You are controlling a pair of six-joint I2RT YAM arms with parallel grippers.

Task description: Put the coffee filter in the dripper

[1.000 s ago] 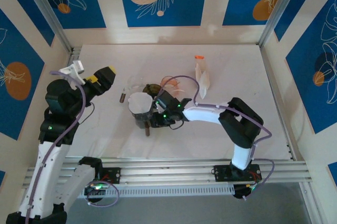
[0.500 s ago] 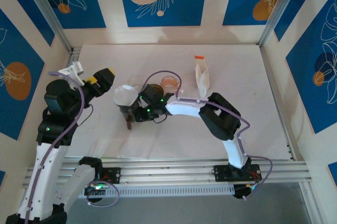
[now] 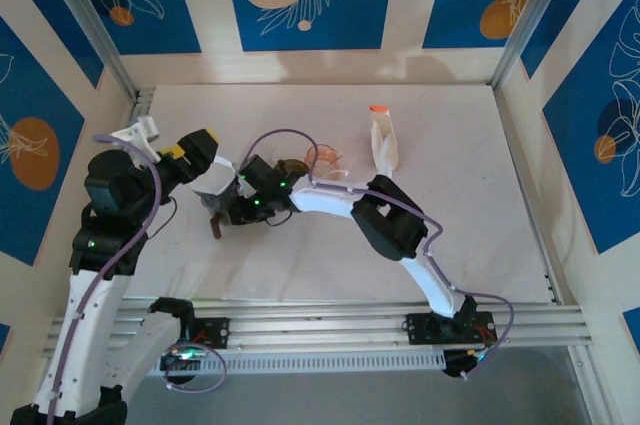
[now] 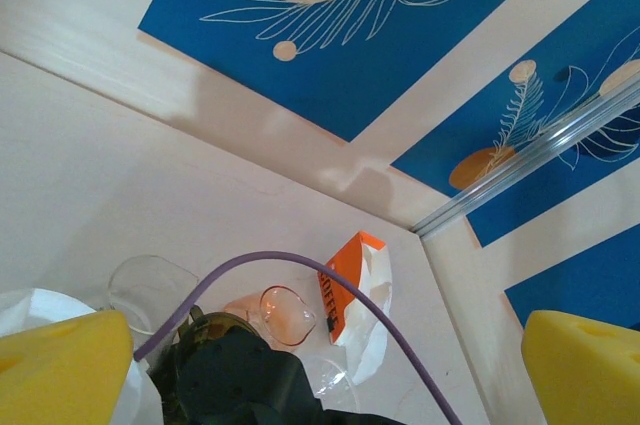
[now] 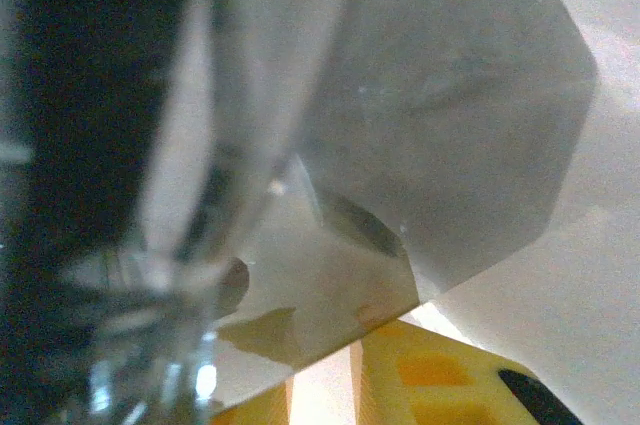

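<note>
Within right pincer (image 3: 230,210), dripper (image 3: 213,217) with filter (image 3: 212,180)

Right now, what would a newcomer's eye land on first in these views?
The right end effector, stretched far across to the left, appears to grip the dripper, with the white filter at its top. Close beside it the left end effector hangs wide open. Farther back to the right lies an orange-topped packet.
</note>
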